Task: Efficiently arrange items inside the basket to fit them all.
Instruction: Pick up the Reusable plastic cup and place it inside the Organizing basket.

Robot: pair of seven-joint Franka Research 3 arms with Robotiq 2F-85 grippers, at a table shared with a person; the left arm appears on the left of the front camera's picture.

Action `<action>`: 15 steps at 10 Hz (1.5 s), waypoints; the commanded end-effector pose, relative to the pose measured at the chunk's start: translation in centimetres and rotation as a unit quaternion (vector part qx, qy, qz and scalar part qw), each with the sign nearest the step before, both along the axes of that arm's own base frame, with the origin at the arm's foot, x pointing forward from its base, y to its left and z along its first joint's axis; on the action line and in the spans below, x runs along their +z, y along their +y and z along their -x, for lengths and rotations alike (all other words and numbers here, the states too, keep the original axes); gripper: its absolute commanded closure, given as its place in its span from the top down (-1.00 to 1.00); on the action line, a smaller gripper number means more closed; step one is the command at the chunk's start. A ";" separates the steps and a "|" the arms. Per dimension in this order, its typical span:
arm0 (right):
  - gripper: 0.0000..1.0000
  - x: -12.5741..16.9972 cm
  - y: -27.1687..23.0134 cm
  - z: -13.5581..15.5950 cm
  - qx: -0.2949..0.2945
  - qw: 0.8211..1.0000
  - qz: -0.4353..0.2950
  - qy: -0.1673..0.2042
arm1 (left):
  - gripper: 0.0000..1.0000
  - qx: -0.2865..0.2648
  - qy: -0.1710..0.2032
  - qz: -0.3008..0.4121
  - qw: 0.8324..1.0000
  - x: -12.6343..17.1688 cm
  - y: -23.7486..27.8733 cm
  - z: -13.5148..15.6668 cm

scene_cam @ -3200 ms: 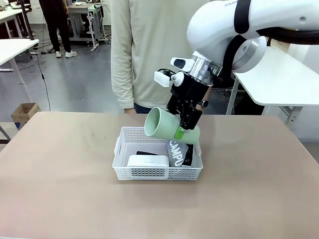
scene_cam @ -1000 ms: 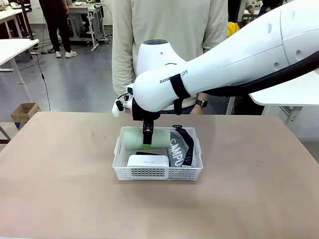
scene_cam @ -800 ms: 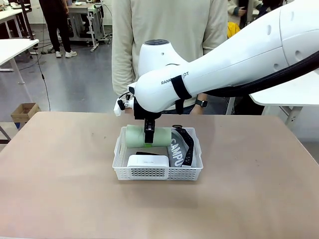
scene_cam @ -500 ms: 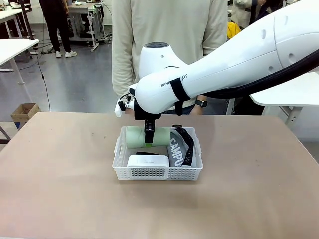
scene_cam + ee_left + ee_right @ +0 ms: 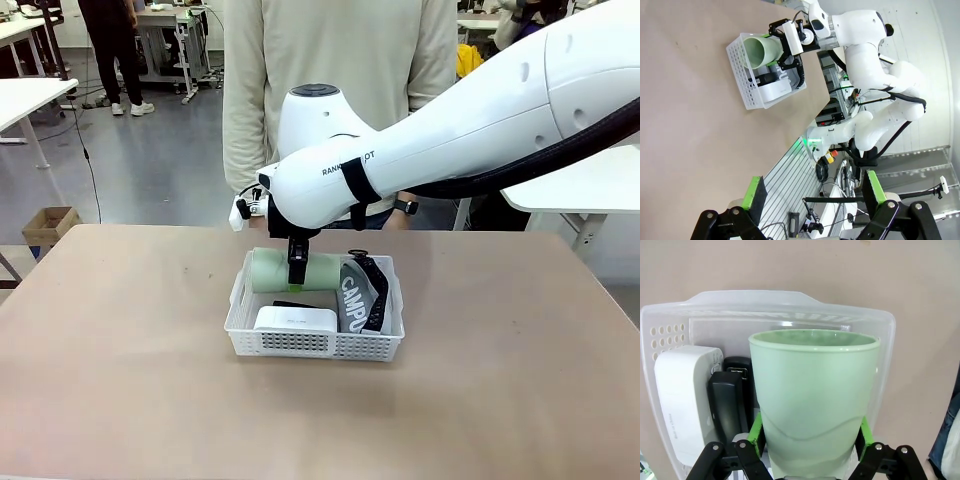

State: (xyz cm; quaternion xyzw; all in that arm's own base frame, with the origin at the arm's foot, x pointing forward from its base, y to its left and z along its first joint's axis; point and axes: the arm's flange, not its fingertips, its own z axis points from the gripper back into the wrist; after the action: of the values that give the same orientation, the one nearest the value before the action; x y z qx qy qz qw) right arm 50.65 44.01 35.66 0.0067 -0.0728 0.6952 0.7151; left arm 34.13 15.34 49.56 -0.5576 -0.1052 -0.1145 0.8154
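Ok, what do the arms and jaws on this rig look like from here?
The right arm is glossy white with rounded joints, a black band and dark lettering. Its right gripper is black with green pads. The left gripper is likewise black with green pads. A black cable runs along the right arm.

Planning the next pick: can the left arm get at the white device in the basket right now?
Probably not. The right gripper holds the green cup over the basket, just behind the white device; its arm crowds the approach.
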 end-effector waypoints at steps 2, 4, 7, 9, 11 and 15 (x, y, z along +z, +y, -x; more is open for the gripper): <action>1.00 -0.4 -0.1 -0.5 -0.009 1.000 0.000 -0.012 | 1.00 -0.004 0.000 0.002 1.000 0.0 0.1 0.2; 1.00 -0.3 0.0 -0.5 -0.006 1.000 -0.001 -0.007 | 1.00 -0.004 0.000 0.002 1.000 0.0 0.1 0.2; 1.00 -0.2 -0.1 -0.1 -0.004 1.000 -0.005 -0.005 | 1.00 -0.004 0.000 0.002 1.000 0.0 0.1 0.2; 1.00 0.7 -0.6 0.8 -0.006 1.000 -0.009 0.000 | 1.00 -0.004 0.000 0.002 1.000 0.0 0.1 0.2; 1.00 4.8 -3.3 2.2 -0.045 0.999 -0.018 -0.011 | 1.00 -0.004 0.000 0.002 1.000 0.0 0.1 0.2; 1.00 13.4 -19.8 4.6 -0.186 0.961 -0.173 0.112 | 1.00 -0.004 0.000 0.002 1.000 0.0 0.1 0.2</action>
State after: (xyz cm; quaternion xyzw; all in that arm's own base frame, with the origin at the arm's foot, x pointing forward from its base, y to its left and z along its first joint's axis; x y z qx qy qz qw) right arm 48.26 29.96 49.28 0.1147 -0.1074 0.5512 0.8194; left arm 34.10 15.37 49.59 -0.5575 -0.1058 -0.1144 0.8154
